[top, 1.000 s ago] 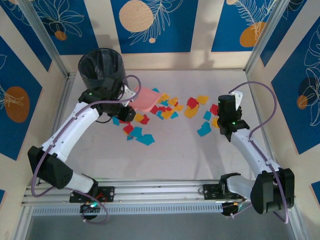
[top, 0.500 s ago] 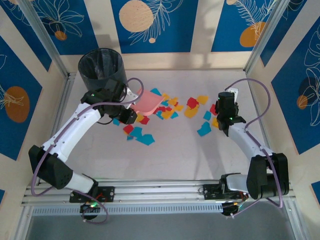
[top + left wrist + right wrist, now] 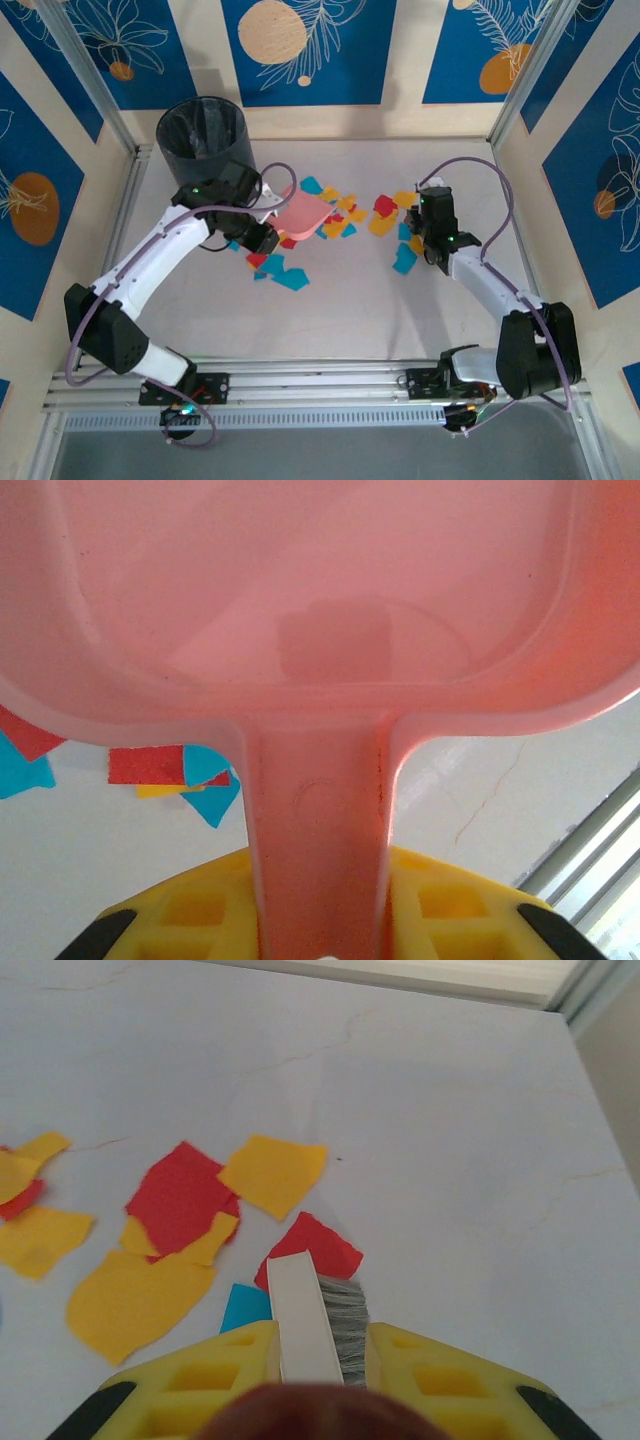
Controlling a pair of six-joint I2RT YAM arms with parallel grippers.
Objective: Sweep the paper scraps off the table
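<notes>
Red, yellow and cyan paper scraps (image 3: 345, 215) lie scattered across the middle of the white table (image 3: 390, 310). My left gripper (image 3: 262, 230) is shut on the handle of a pink dustpan (image 3: 303, 210), whose pan lies at the left edge of the scraps. In the left wrist view the dustpan (image 3: 320, 600) covers the upper frame, its handle clamped in my left gripper (image 3: 320, 915), with a few scraps (image 3: 175, 770) beside it. My right gripper (image 3: 432, 222) is shut on a small brush (image 3: 322, 1310) with a white back and grey bristles, right beside a red scrap (image 3: 318, 1243).
A black waste bin (image 3: 203, 135) stands at the back left corner, just behind the left arm. Aluminium rails (image 3: 300, 385) edge the table along the front and sides. Blue floral wall panels (image 3: 300, 50) enclose the back and both sides.
My right gripper has swung left and lower with the brush, reaching the right side of the scraps. My left gripper has pushed the dustpan slightly right, into the scraps.
</notes>
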